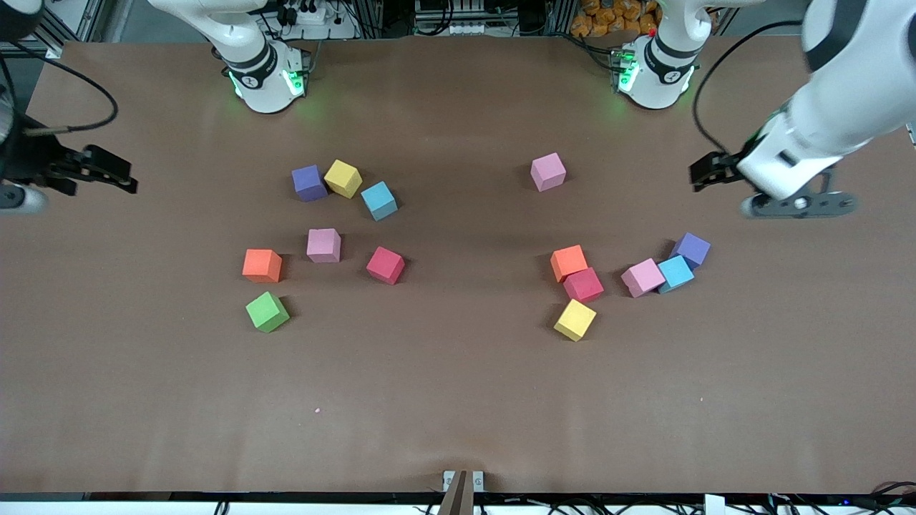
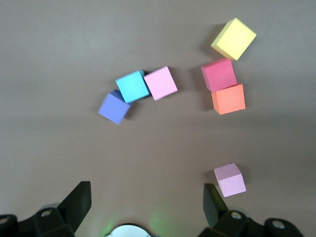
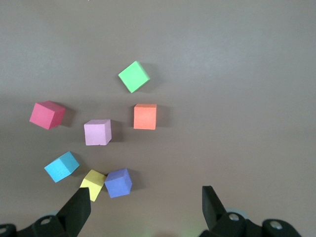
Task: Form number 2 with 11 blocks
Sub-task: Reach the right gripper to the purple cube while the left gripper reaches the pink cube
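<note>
The blocks (image 1: 323, 245) lie loose on the bench (image 1: 458, 400) in two scattered clusters, one toward each arm's end. Left gripper (image 2: 143, 200) and right gripper (image 3: 143, 205) both hover spread, empty, each over its own end of the bench.

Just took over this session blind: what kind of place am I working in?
Most likely a robotics lab bench: two white arm bases bolted at one edge of a brown-covered table, small coloured foam cubes scattered on it, and cables and aluminium framing along the base edge.
</note>
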Robot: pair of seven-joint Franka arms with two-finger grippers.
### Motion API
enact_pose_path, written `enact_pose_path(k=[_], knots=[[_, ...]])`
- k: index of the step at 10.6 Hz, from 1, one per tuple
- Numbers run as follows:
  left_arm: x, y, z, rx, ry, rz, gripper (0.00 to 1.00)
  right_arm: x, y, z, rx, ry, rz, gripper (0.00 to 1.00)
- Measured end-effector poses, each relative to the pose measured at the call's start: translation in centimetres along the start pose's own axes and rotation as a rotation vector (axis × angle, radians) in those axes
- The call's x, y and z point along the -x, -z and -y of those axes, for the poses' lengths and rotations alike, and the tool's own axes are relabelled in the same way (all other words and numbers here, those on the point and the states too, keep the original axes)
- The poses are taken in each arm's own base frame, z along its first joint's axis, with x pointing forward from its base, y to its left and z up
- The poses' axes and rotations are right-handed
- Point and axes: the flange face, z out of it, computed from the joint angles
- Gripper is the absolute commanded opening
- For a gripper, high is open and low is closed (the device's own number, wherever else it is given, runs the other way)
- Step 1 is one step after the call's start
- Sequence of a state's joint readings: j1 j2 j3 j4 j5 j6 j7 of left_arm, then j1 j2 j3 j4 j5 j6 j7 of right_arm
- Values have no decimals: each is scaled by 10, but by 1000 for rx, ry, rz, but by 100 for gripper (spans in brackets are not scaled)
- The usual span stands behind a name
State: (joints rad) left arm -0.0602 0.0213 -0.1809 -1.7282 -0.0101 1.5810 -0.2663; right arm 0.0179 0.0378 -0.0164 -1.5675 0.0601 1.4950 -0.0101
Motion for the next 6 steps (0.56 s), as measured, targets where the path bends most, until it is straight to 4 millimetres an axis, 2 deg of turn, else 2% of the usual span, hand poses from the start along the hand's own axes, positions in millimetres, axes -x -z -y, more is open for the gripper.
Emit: enact_pose_path(k=[2, 3, 5, 6], knots=[[14, -44, -50, -24, 72, 31, 100, -20, -33, 11, -27, 19, 54, 100], [24, -67, -73, -42, 97, 46, 100, -29, -52, 26, -27, 44, 89, 100], [45, -111, -108, -71, 134, 60, 100, -43, -103, 80, -6, 92, 129, 100], [58, -133, -124, -84, 140, 60, 100, -44, -133, 97, 3, 98, 142, 100]])
